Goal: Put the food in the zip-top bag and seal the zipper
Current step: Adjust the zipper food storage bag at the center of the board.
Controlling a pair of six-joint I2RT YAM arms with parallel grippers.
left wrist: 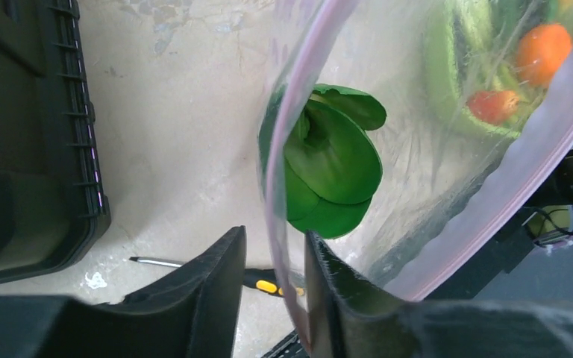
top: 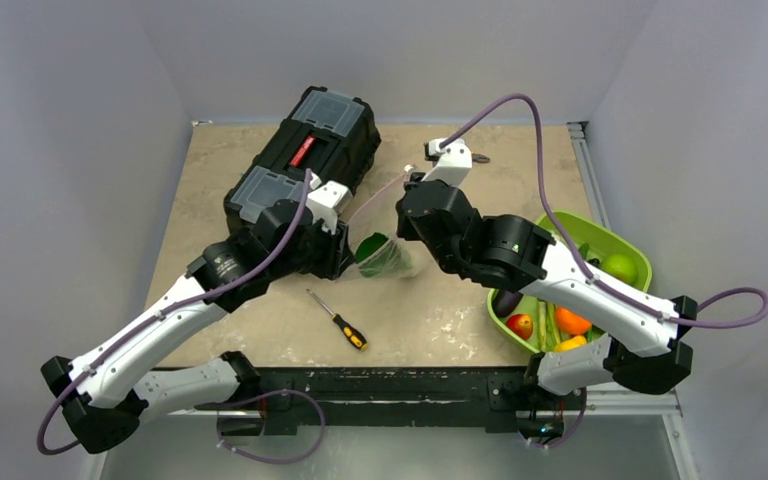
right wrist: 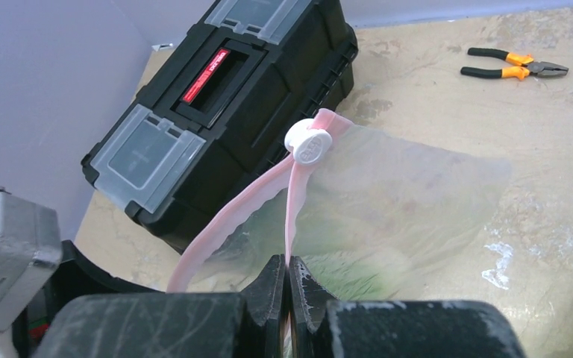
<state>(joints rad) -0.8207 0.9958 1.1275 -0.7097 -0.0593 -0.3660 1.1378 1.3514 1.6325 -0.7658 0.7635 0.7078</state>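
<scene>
Firmly closed, the right claw point(right wrist: 286, 262) pinches the bag point(right wrist: 418, 194) by its zipper point(right wrist: 230, 216); the left claw point(left wrist: 274, 246) gapes around that strip, leafy green point(left wrist: 336, 168) inside.

Clear, crinkly zip-top bag point(top: 392, 258) upright at mid-desk point(top: 430, 325), mouth spread open. Pale-pink zipper point(right wrist: 227, 220) parted into two strips, joined at a white slider point(right wrist: 307, 142) at the far end. Inside, one leafy green point(left wrist: 332, 171) with broad dark leaves. Remaining food heaped in the lime bowl point(top: 605, 238) at right: orange fruit point(top: 571, 322), red fruit point(top: 520, 325), green fruit point(top: 618, 267), yellow piece point(top: 570, 343), purple piece point(top: 505, 300).
</scene>
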